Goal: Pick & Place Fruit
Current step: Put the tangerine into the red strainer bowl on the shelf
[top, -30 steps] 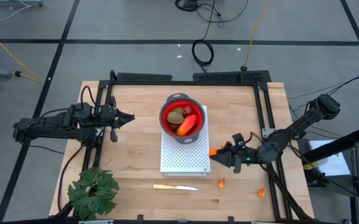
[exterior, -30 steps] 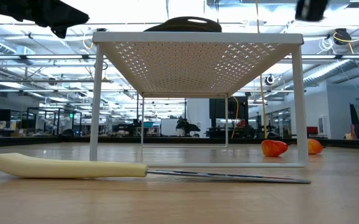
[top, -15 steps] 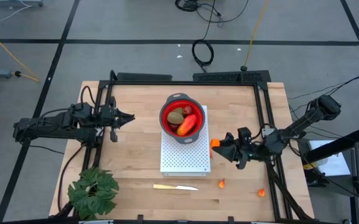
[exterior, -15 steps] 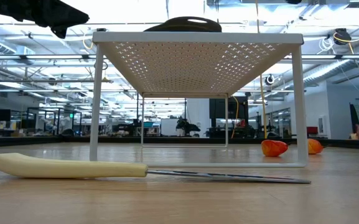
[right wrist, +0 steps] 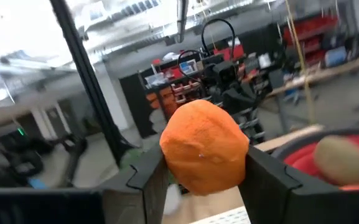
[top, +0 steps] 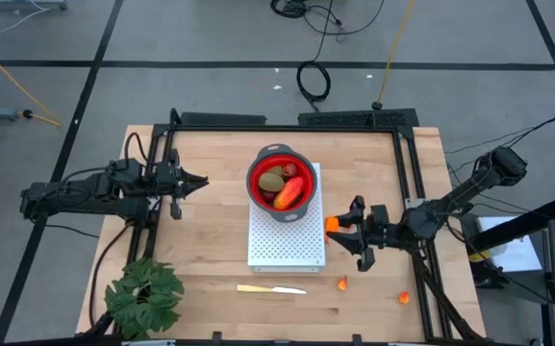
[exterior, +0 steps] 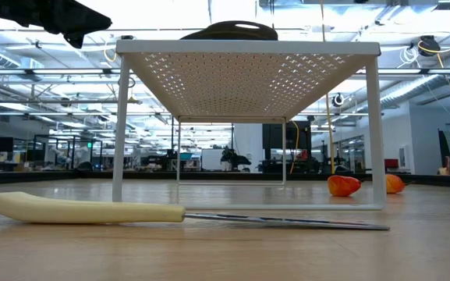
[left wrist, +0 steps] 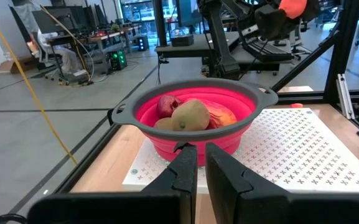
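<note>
A red bowl [top: 280, 181] stands on a white perforated rack [top: 285, 240]. It holds an olive-brown oval [top: 271, 179], a red-orange oblong [top: 291, 192] and a dark red ball [top: 289, 170]. My right gripper [top: 339, 229] hovers just off the rack's right edge, shut on a small orange fruit piece [top: 332, 224]. Two more orange bits [top: 342, 283] [top: 404, 297] lie on the table near the front right. My left gripper [top: 200, 181] waits left of the bowl, shut, pointing at the bowl [left wrist: 195, 115]. My right gripper pinches the orange fruit piece [right wrist: 204, 148] between its two fingers [right wrist: 147, 177], one on each side of it. The fingers reach in roughly level from the table's right, pointing toward the rack. The piece is lifted clear of the table.
A pale yellow knife [top: 270, 288] lies near the front edge, in front of the rack. A green leafy plant [top: 142, 296] sits at the front left corner. Black frame rails [top: 407, 183] run along the table's left, far and right sides.
My right gripper, still holding the orange piece, has risen and shifted a little toward the far edge, staying beside the rack's right edge. It has rolled about its own axis. The right arm has left the top of the low view.
</note>
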Robot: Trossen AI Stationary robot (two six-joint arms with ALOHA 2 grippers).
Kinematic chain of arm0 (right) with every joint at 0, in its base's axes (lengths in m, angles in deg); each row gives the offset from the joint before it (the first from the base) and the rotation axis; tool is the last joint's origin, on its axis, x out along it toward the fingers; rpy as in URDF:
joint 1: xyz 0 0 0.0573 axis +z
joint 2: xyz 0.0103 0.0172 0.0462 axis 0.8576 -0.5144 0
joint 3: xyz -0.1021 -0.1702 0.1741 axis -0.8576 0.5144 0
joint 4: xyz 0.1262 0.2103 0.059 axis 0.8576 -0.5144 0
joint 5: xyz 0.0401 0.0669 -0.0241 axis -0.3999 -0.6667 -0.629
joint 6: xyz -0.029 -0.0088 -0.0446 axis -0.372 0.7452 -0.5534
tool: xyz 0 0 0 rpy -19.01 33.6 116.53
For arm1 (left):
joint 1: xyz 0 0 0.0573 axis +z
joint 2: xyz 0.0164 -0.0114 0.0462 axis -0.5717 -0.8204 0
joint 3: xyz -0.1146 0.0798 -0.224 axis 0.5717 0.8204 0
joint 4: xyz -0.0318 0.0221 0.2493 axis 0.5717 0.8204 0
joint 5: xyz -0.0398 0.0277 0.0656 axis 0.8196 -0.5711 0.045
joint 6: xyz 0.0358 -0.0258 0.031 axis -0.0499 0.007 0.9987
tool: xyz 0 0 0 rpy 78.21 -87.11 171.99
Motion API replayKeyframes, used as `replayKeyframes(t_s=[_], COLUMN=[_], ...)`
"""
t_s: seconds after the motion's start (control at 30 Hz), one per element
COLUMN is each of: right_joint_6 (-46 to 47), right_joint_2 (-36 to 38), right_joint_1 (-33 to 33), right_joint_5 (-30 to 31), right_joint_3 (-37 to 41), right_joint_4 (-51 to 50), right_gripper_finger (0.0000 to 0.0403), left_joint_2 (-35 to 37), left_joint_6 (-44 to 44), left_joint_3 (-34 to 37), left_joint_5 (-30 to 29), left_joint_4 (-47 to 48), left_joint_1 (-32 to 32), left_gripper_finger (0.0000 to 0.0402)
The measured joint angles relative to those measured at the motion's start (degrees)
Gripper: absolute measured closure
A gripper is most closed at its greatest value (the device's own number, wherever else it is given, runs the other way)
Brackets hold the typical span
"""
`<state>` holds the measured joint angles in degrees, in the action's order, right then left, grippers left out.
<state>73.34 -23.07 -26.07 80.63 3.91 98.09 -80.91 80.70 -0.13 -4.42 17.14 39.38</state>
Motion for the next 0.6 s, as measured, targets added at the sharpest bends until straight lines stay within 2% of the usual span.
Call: replayKeyframes(t_s=[0.33, 0.6], right_joint_6=[-20.1, -23.6], right_joint_2=[0.0, 0.0], right_joint_1=[0.0, 0.0], right_joint_5=[0.0, -0.1], right_joint_3=[0.0, 0.0], right_joint_4=[0.7, 1.3], right_gripper_finger=[0.0244, 0.0243], left_joint_2=[0.0, 0.0], left_joint_6=[0.0, 0.0], left_joint_3=[0.0, 0.0], left_joint_5=[0.0, 0.0], left_joint_4=[0.0, 0.0], left_joint_1=[0.0, 0.0], left_gripper_finger=[0.0371, 0.0371])
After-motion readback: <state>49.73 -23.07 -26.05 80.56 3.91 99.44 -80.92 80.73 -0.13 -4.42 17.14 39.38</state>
